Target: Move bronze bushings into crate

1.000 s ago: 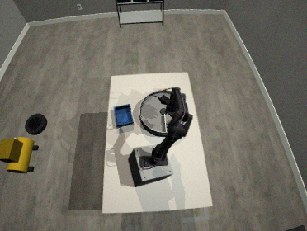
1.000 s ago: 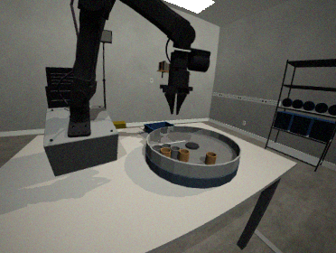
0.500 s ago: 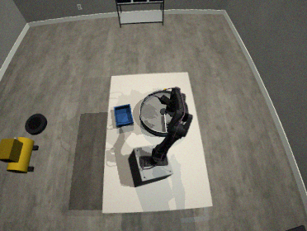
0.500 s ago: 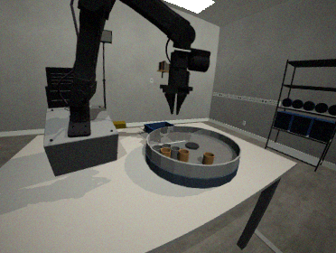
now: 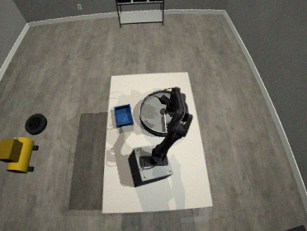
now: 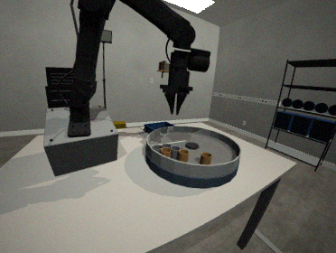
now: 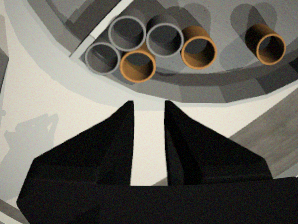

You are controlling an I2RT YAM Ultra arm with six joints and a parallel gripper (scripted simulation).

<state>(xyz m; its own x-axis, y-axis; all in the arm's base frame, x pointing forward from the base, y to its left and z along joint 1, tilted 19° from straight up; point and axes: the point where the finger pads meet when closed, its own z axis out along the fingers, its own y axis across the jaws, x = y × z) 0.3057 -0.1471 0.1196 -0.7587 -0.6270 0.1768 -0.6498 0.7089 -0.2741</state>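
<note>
Three bronze bushings (image 6: 205, 159) (image 7: 258, 35) stand inside the turntable (image 5: 142, 116) (image 6: 194, 173) (image 7: 200, 94), two beside grey bushings (image 6: 175, 152) (image 7: 165, 55) and one apart — the gripper (image 5: 161, 98) (image 6: 176, 113) (image 7: 149, 110) hangs above, fingers narrowly parted, holding nothing — with the blue crate (image 5: 124, 124) (image 6: 159, 127) behind and a black shelf rack (image 5: 163, 12) (image 6: 312, 62) farther off.

And here the bronze bushings (image 6: 206, 158) (image 7: 270, 48) show smooth, metallic-looking orange-brown walls; the grey bushings (image 7: 164, 40) look like dull metal. The hand (image 6: 176, 113) (image 7: 149, 110) is matt black, the table (image 5: 124, 198) (image 6: 113, 203) smooth and matt, the floor (image 5: 74, 62) wood-grained, the crate (image 5: 123, 115) (image 6: 158, 126) plastic-looking.
</note>
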